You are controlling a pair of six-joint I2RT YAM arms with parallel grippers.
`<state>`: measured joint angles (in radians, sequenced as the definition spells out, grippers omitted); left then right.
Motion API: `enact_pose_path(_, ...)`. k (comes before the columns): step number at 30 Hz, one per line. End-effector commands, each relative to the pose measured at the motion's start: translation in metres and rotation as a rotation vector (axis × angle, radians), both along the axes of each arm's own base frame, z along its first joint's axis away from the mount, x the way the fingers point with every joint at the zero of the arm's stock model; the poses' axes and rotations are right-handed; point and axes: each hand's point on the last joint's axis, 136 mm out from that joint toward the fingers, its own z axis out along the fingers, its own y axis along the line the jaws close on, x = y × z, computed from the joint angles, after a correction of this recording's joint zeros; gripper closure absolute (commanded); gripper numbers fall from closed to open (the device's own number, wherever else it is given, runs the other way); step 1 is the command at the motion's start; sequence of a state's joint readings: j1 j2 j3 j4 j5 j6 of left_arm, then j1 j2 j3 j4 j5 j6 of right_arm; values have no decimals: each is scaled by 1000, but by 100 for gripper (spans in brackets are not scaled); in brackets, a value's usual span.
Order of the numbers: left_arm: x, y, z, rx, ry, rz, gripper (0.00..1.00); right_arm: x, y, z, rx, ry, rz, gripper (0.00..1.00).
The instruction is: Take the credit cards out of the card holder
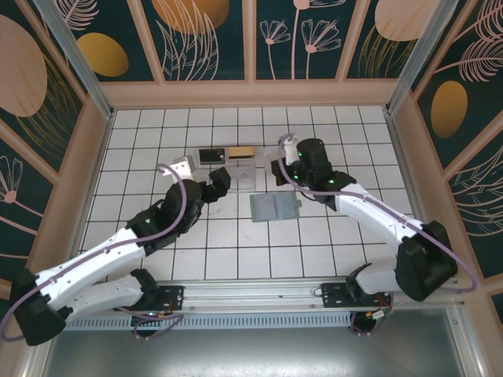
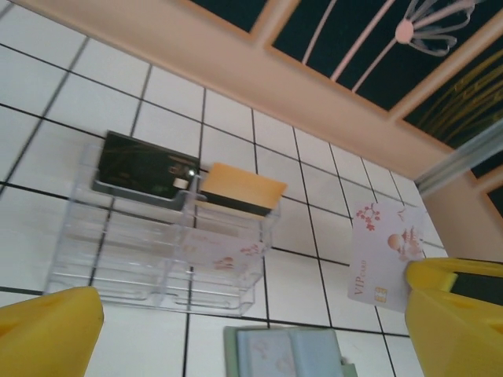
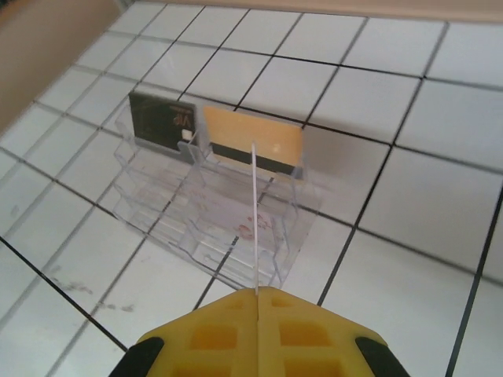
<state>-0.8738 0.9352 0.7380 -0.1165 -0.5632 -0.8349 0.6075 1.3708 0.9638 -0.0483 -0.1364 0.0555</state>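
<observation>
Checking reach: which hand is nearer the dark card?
Left. The left hand is just in front of the dark card; the right hand farther, off to its right.

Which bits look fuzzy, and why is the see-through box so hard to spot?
Left wrist view: the left fingers, right by the lens, are fuzzy; the clear box is sharper. Right wrist view: the right fingers look soft, and the box shows by its pale edges and a faint shadow. Top external view: even light, so the box melts into the white tiles.
</observation>
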Motion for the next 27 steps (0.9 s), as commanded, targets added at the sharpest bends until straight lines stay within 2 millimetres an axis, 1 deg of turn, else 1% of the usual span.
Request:
enact_pose_path(1,-8,32,-4,21,-23,93,1,6,15,-11,-235,-129,130,100)
enact_pose_path(5,-20,53,-1,-4,-60,120,1,8,35,-35,-477,-191,275,100)
enact_pose_path(6,-22,56,0,-7,-65,125,1,10,38,-36,-509,-194,291,100)
enact_pose_path(8,-26,62,0,-8,-75,129,1,16,45,-33,-528,-184,308,100)
enact_pose_path(10,-29,67,0,-12,-82,131,1,17,53,-32,-558,-170,357,100)
enact_pose_path(11,-30,68,0,-9,-84,129,1,13,59,-35,-578,-152,429,100)
enact_pose_path(12,-32,69,0,-11,-86,127,1,12,63,-36,-604,-145,468,100)
enact_pose_path(14,-34,73,-1,-10,-87,131,1,16,69,-40,-665,-153,501,100)
enact_pose_path(17,-38,77,-4,-21,-91,130,1,14,78,-45,-716,-199,569,100)
enact_pose_path(19,-40,79,-5,-28,-93,127,1,16,77,-50,-798,-246,568,100)
enact_pose_path(20,-41,80,-5,-31,-95,128,1,13,78,-52,-824,-265,585,100)
enact_pose_path(23,-43,82,-6,-36,-101,125,1,7,79,-55,-887,-320,625,100)
enact_pose_path(27,-44,80,-7,-34,-100,114,1,7,77,-59,-941,-353,662,100)
